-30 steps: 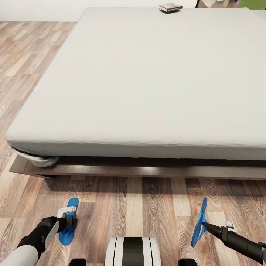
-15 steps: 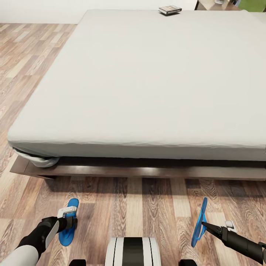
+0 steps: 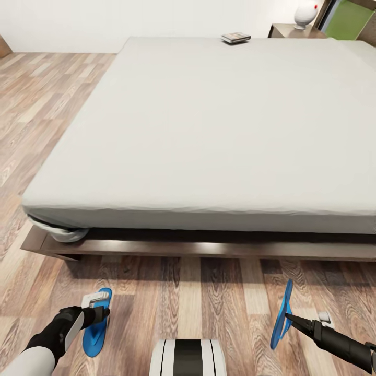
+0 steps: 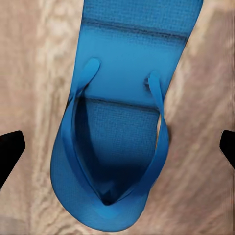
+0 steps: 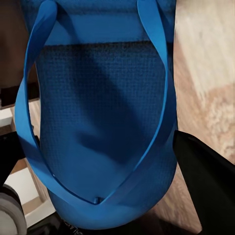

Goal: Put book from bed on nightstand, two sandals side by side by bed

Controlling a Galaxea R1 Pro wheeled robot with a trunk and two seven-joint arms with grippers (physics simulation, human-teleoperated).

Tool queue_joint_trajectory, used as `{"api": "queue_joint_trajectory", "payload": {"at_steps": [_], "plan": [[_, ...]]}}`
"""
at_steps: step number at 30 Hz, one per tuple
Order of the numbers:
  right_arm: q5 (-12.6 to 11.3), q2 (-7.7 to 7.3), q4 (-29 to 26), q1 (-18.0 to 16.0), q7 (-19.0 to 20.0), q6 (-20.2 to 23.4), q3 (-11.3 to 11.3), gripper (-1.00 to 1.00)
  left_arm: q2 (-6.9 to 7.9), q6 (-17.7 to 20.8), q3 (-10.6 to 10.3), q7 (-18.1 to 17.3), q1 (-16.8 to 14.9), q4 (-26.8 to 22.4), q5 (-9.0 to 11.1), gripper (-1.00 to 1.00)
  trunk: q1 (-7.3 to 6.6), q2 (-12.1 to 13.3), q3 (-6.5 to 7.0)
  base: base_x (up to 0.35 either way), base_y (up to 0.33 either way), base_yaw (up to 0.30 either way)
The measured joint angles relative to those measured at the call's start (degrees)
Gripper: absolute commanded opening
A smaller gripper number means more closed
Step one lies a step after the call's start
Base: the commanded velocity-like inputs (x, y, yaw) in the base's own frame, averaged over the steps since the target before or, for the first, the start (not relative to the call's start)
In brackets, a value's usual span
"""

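One blue sandal [image 3: 96, 329] lies flat on the wood floor near the bed's foot corner. My left gripper [image 3: 99, 313] hovers just over it, and its dark fingertips [image 4: 11, 151] stand wide apart on either side of the sandal [image 4: 117, 122], open. The other sandal [image 3: 284, 313] hangs on edge above the floor, with my right gripper [image 3: 288, 315] shut on it; up close its sole [image 5: 98, 112] sits between the fingers [image 5: 205, 186]. The book [image 3: 235, 37] lies on the far edge of the bed [image 3: 209, 130]. The nightstand [image 3: 290, 30] stands beyond that edge.
A white lamp [image 3: 304, 13] stands on the nightstand, with a green panel [image 3: 349, 20] behind it. The bed's dark wood frame [image 3: 209, 249] juts out low over the floor. Bare plank floor [image 3: 47, 104] runs along the bed's left side and between the two sandals.
The whole head view has shifted, bringing the nightstand and lamp into sight beyond the bed. Both grippers keep about the same place, and the right one still holds its sandal.
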Motion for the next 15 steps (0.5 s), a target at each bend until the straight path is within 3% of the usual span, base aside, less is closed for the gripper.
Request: {"api": "queue_joint_trajectory", "payload": {"at_steps": [15], "plan": [[0.03, 0.0, 0.01, 0.04, -0.07, 0.0, 0.05, -1.0, -0.02, -0.01, 0.0, -0.06, 0.0, 0.0, 0.01, 1.0, -0.33, 0.18, 2.89, 0.0, 0.0, 0.0]]}}
